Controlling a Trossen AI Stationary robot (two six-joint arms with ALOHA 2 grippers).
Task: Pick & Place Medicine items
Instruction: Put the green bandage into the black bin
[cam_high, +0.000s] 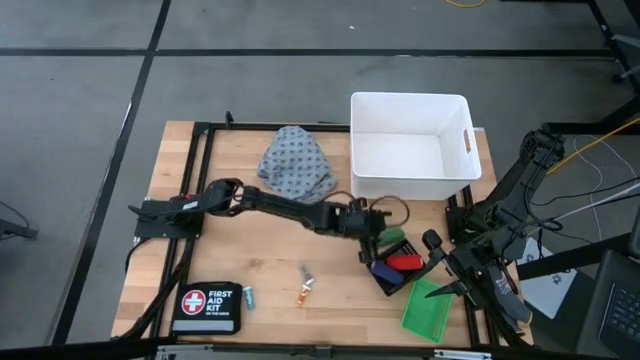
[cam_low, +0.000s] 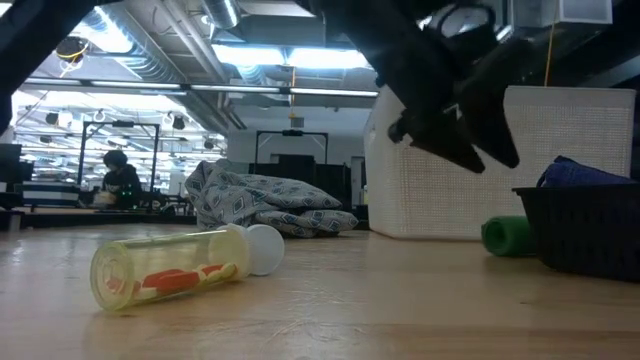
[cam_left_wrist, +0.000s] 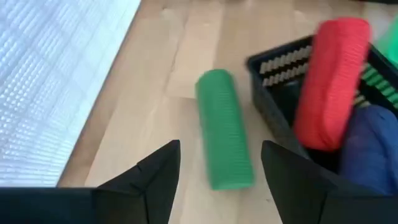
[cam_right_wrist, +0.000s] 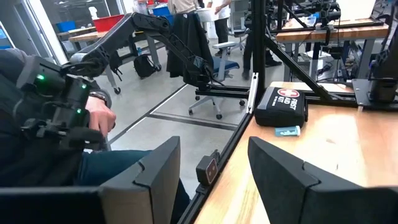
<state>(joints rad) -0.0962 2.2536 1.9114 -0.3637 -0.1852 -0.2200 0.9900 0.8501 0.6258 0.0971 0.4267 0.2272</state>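
Lying flat on the table, the green cylinder sits just outside the black basket, beside its wall, in the right middle of the high view; a red block leans over the basket's rim and a blue piece rests inside. In the left wrist view the cylinder's long axis runs roughly in line with the left hand, straight ahead between its two fingers, which stand released and apart on either side, not touching it. That hand is plainly the nearer one. The right hand waits at the table's lower right over a green tray, fingers spread and empty, facing along the table's front edge. My guess is the next move turns on whether the cylinder belongs in the basket. The orange-and-white tube and teal vial lie lower left, near the pouch.
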